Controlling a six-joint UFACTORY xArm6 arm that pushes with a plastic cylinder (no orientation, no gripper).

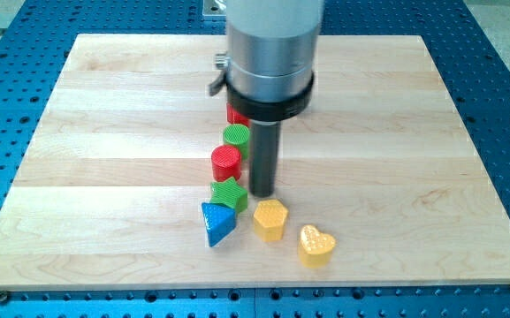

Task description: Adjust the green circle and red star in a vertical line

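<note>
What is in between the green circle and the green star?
The red circle sits between the green circle above it and the green star below it in the camera view. My tip stands just right of the green star.

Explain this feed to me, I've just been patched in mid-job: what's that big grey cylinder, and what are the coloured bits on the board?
The grey cylinder is the end of a robot arm. It has no claw; it holds nothing and only pushes with a dark rod, whose tip touches the wooden board. There is one camera, looking down at the board.

Beside the rod, on the view's left, blocks form a rough column: a red block partly hidden under the arm, a green circle, a red circle, a green star. Below lie a blue triangle, a yellow hexagon and a yellow heart.
</note>
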